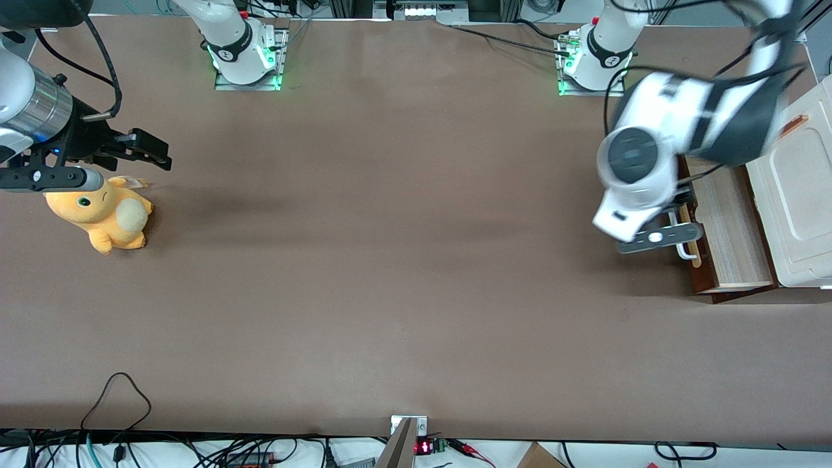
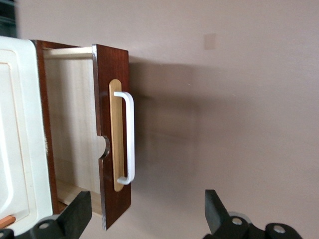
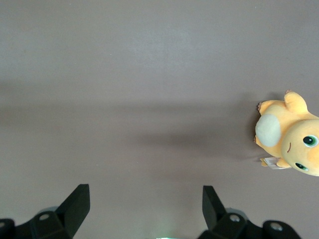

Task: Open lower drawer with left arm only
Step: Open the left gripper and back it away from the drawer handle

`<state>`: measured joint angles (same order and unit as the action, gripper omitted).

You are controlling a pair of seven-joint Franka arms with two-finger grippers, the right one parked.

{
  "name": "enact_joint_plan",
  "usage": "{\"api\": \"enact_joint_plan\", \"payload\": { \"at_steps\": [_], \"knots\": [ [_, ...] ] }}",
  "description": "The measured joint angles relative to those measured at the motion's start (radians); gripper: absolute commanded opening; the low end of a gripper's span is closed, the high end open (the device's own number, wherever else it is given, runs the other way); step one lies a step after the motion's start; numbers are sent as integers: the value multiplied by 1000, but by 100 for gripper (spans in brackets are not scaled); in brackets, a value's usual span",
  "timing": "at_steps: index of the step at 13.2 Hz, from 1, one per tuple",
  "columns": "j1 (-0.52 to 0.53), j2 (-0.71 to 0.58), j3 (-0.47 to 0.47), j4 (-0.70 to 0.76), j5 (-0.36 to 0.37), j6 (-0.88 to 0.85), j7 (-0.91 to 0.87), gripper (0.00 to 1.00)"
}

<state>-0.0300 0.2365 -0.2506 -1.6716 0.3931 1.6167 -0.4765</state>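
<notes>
One drawer stands pulled out at the working arm's end of the bench (image 1: 416,260): the lower drawer (image 2: 113,134), its dark brown front clear of the cabinet and its pale wood floor showing under the cream-white panel (image 2: 15,129) above it. The left arm (image 1: 689,123) hangs over the drawer front, and its gripper (image 2: 144,219) holds nothing, the two black fingers (image 2: 215,211) spread wide with bare bench between them. In the wrist view one finger sits level with the drawer front's end and the other lies out over open bench, so the white bar handle (image 2: 128,137) is ahead of the fingers and between their lines, apart from both. The handle is a slim rigid bar standing off a pale wood strip (image 2: 116,134), with a gap beneath it that a finger could hook or the pair could pinch across; its smooth white finish looks likely to be slippery, so a hold near the bar's middle would pull straightest. The drawer itself appears to be a light wooden box that should slide stiffly but evenly if drawn square to its front. Judged by the floor already exposed, the opening looks largely done. Toward the parked arm's end, well apart, lies an orange plush toy (image 1: 104,214).
</notes>
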Motion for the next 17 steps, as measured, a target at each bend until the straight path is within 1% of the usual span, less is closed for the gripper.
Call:
{"api": "enact_joint_plan", "payload": {
  "at_steps": [2, 3, 4, 5, 7, 10, 17],
  "knots": [
    [10, -69, 110, 29, -186, 0, 187, 100],
    [19, -101, 152, 33, -256, 0, 262, 100],
    [30, -126, 177, 34, -303, 0, 317, 100],
    [40, -147, 193, 34, -331, 0, 355, 100],
    [50, -180, 198, 33, -346, 0, 379, 100],
    [52, -207, 198, 30, -349, 0, 397, 100],
    [54, -211, 198, 27, -349, 7, 412, 100]
  ]
}}
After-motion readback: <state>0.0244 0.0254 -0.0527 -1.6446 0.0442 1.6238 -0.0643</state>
